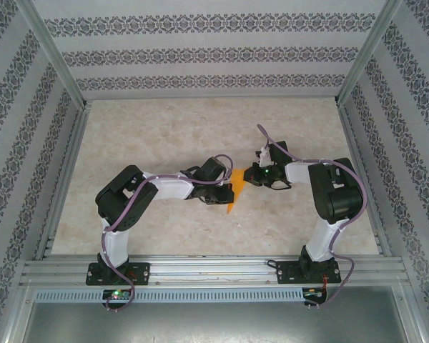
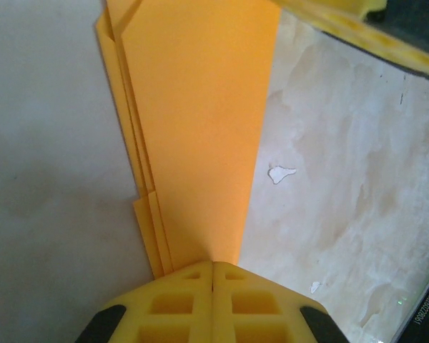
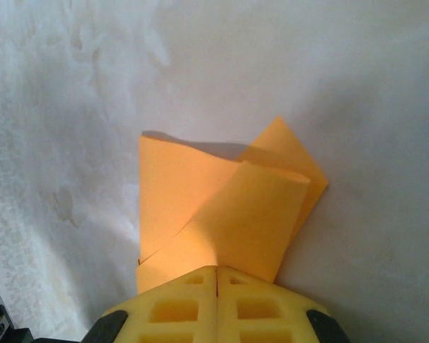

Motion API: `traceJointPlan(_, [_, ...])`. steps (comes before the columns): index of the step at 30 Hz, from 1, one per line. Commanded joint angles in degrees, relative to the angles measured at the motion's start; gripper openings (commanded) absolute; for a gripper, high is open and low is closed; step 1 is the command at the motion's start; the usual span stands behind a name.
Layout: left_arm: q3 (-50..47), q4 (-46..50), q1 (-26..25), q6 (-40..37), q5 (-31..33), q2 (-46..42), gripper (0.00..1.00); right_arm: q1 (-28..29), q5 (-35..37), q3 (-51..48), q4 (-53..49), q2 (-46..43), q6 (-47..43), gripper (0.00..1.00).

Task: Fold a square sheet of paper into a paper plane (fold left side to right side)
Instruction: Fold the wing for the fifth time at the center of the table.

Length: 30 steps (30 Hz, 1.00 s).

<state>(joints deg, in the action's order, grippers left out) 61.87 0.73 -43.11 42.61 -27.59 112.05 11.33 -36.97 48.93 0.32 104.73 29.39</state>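
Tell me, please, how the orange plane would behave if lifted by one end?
Probably floppy: the plane is thin paper, though its stacked layers should stiffen it lengthwise. Likely very light, so a push may slide it across the smooth table. Its folds sit slightly raised, so they may spring open.

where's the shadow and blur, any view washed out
Top external: evenly lit, sharp. Left wrist: table shaded grey left of the folded orange paper, paper edges soft. Right wrist: dark shadow along the paper's upper edge, table washed pale.
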Motion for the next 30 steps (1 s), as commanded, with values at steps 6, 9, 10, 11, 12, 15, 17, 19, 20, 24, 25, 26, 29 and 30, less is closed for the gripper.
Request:
traceJointPlan(6, [-2.81, 12.28, -0.31, -1.22, 4.02, 4.67, 0.00, -4.52, 7.86, 4.95, -0.99, 3.51, -0.44, 0.00])
traceJointPlan(9, [-2.95, 12.06, -0.32, -1.17, 4.04, 4.67, 0.00, -5.09, 7.99, 6.36, -1.46, 4.12, 0.07, 0.00])
traceJointPlan(10, [-2.97, 12.01, -0.31, -1.15, 4.03, 4.67, 0.00, -5.37, 7.69, 6.81, -1.53, 4.61, 0.55, 0.00])
traceJointPlan(11, [-2.97, 12.01, -0.31, -1.18, 3.93, 4.67, 0.00, -5.60, 7.30, 7.50, -1.48, 5.14, 1.02, 0.00])
traceJointPlan(12, [-3.01, 11.95, -0.31, -1.20, 4.04, 4.61, 0.00, -5.82, 6.87, 7.82, -1.47, 5.59, 1.28, 0.00])
traceJointPlan(15, [-3.18, 11.84, -0.30, -1.24, 4.04, 4.41, 0.00, -6.53, 6.21, 8.86, -1.46, 6.45, 2.45, 0.00])
traceJointPlan(17, [-3.25, 11.67, -0.31, -1.19, 4.03, 4.32, 0.00, -7.14, 6.18, 9.37, -1.50, 5.89, 2.97, 0.00])
traceJointPlan(19, [-3.35, 11.57, -0.43, -1.26, 4.02, 4.23, 0.00, -7.70, 5.56, 9.47, -1.63, 4.45, 3.26, 0.00])
traceJointPlan(20, [-3.47, 11.49, -0.39, -1.24, 4.11, 4.15, 0.00, -7.82, 5.29, 9.35, -1.85, 3.16, 3.20, 0.00])
traceJointPlan(24, [-3.70, 11.32, -0.39, -1.21, 4.30, 3.79, 0.00, -7.69, 4.00, 7.12, -3.22, -3.03, 3.18, 0.00])
traceJointPlan(25, [-3.70, 11.31, -0.39, -1.26, 4.30, 3.66, 0.00, -7.44, 3.17, 5.77, -2.97, -4.83, 3.65, 0.00])
traceJointPlan(26, [-3.79, 11.26, -0.39, -1.25, 4.36, 3.55, 0.00, -6.88, 2.52, 4.31, -3.06, -6.56, 4.04, 0.00])
traceJointPlan(29, [-4.02, 11.00, -0.39, -1.13, 4.52, 3.22, 0.00, -3.95, 1.35, -0.76, -2.41, -10.77, 6.13, 0.00])
traceJointPlan(30, [-4.06, 10.91, -0.39, -1.13, 4.65, 3.18, 0.00, -2.52, 1.24, -2.46, -1.92, -11.85, 7.16, 0.00])
